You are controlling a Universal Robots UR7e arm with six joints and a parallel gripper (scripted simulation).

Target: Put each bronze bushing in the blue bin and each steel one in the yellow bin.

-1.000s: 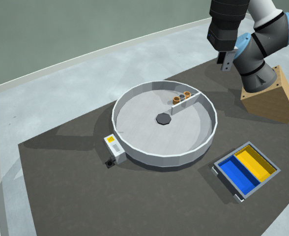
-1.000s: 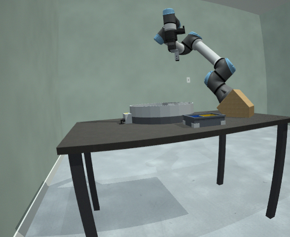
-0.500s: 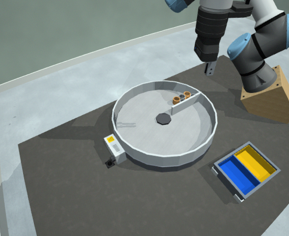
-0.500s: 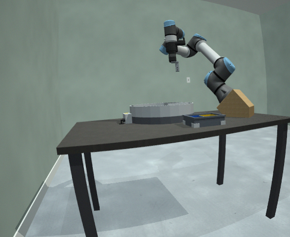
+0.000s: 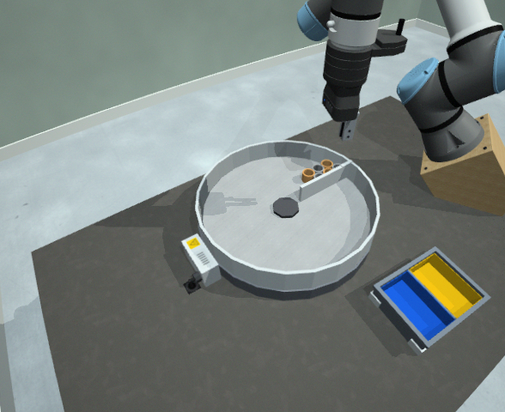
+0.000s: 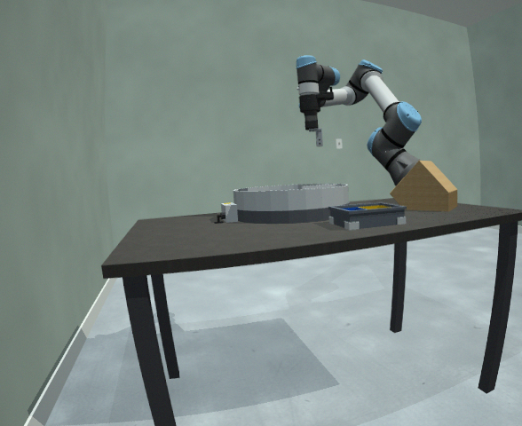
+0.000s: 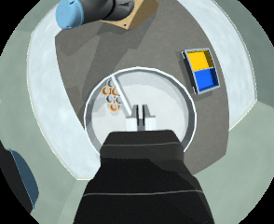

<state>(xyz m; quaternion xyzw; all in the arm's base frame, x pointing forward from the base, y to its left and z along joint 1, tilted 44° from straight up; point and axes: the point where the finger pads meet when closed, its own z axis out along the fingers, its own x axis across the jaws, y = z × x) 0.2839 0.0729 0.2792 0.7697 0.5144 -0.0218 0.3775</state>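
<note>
Gripper (image 5: pixel 348 130): fingers drawn nearly together, nothing between them; hangs high above the turntable, touching nothing.
Gripper, wrist view (image 7: pixel 141 114): two pale fingers side by side, slim gap, over the disc's bare floor.
Gripper, exterior view (image 6: pixel 318 138): well above the turntable rim, pointing straight down.
Turntable (image 5: pixel 208 177): round grey walled tray, centre of top view; dark hub (image 5: pixel 285 207) in the middle.
Divider (image 5: pixel 323 182): pale strip running from near the hub to the rim, upper right.
Bronze bushings: one (image 5: pixel 308 174) upright against the divider; another (image 5: pixel 326 165) just behind it, near the rim.
Steel bushings (image 5: pixel 317 168): grey, tucked between the bronze ones; count unclear, partly hidden by the divider.
Blue bin (image 5: pixel 415 305): lower right of top view, sharing a grey frame with the yellow bin (image 5: pixel 443 282).
Bin contents: interiors show only colour in top view.
Arm: upper links cut off at top edge of top view.
Wooden base (image 5: pixel 488 177): right side, carries the arm.
Control box (image 5: pixel 199 259): touching the turntable's lower left wall; label too small to read.
</note>
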